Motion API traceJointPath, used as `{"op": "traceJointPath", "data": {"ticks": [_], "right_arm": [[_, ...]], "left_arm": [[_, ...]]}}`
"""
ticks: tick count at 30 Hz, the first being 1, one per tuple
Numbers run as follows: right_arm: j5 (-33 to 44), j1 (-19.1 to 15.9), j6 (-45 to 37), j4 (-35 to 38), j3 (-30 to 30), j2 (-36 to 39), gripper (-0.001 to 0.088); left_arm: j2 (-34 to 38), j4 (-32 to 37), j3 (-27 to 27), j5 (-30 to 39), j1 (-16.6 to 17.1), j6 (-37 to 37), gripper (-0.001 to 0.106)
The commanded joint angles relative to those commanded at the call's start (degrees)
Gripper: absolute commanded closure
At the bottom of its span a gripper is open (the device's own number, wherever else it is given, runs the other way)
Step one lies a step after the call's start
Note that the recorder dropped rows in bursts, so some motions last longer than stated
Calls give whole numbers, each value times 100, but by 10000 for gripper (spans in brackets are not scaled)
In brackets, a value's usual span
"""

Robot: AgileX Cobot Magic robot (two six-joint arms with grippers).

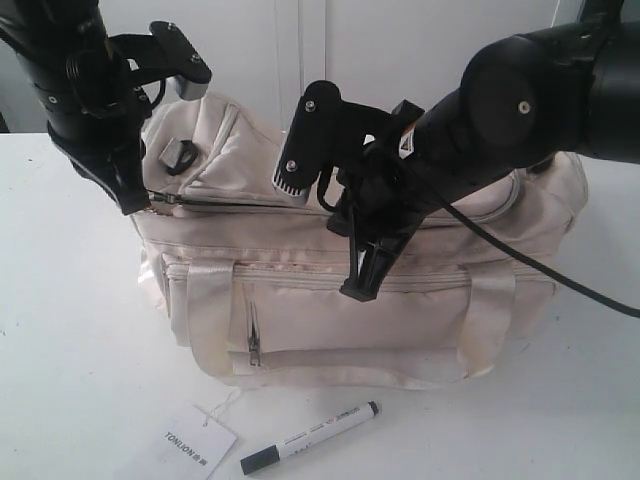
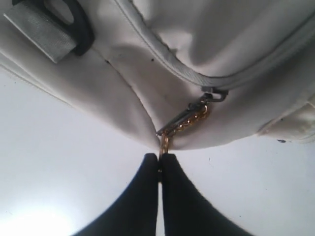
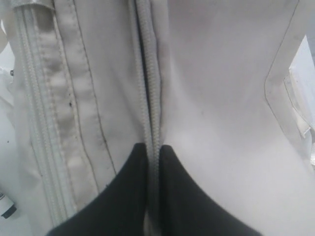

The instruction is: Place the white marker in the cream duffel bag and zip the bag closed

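Lying beside white marker point(image 1: 312, 437): paper tag point(image 1: 190, 447)

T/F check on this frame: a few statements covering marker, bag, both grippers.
1. The white marker is already inside the cream duffel bag. False: it lies on the table in front of the bag.
2. The left gripper is pinched shut on the gold zipper pull at the bag's end. True.
3. The right gripper hangs open above the bag, touching nothing. False: its jaws are closed on the bag's zipper seam.
4. A paper tag lies on the table beside the marker. True.
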Motion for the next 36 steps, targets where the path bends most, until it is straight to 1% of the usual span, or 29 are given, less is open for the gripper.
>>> {"op": "traceJointPath", "data": {"ticks": [9, 17, 21, 25, 36], "right_arm": [[0, 0, 0, 0, 0, 0, 868], [10, 0, -77, -3, 0, 0, 868], [191, 0, -506, -3, 0, 0, 868], [301, 0, -686, -3, 0, -37, 868], [439, 0, -1454, -3, 0, -282, 868]], "left_arm": [[0, 9, 0, -404, 0, -86, 1053], [0, 37, 0, -407, 0, -86, 1053], [0, 182, 0, -408, 0, -86, 1053], [0, 290, 0, -408, 0, -86, 1053], [0, 301, 0, -433, 0, -86, 1053]]}}
